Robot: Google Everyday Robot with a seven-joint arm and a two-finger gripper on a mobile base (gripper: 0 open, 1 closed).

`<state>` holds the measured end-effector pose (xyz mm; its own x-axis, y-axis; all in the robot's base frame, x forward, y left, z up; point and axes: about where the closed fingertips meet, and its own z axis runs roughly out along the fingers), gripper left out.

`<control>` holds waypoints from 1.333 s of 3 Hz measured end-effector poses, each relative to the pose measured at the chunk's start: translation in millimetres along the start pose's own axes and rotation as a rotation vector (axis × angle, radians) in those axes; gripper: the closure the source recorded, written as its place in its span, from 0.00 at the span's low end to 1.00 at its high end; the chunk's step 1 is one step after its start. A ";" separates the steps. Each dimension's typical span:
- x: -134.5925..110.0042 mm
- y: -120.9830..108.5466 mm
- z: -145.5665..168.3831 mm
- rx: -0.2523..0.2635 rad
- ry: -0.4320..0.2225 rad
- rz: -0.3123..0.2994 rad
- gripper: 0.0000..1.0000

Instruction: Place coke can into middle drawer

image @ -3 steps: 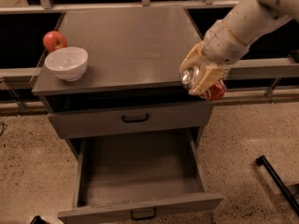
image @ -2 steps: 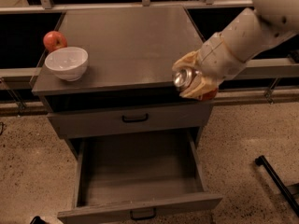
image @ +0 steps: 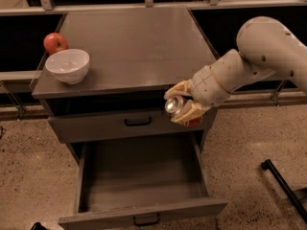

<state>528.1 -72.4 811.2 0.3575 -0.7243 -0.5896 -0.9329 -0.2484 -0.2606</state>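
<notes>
So far you have the grasp and the lift done. The gripper (image: 182, 111) is clenched around the coke can (image: 173, 104), its pale fingers (image: 178, 87) wrapped above and below it, so the can is off the table (image: 129, 47) and carried in the air. It hangs just under the table's front edge, towards the right, in front of the closed upper drawer front (image: 96, 127). The middle drawer (image: 139, 176) stands pulled out below, with nothing showing on its floor, so you have no opening step to do.

What is left, as I judge it, is the lowering and the release. The can sits above the drawer's right rear corner rather than over its middle, and well above the floor. You would bring it down and a little inward before letting go.

As for the can itself, it lies tipped over in the grasp, not upright. One silver end faces out towards the camera, and a patch of red body shows below the lower finger. Most of its side is hidden by the gripper, so you cannot read the lettering or check for dents.
</notes>
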 end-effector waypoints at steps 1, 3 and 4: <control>2.1 -1.2 4.4 0.000 -0.010 0.005 1.00; 49.0 19.4 87.1 -0.051 -0.043 0.064 1.00; 94.1 45.8 148.5 -0.078 -0.021 0.027 1.00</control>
<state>525.4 -56.4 630.2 0.3326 -0.7181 -0.6113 -0.9423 -0.2793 -0.1845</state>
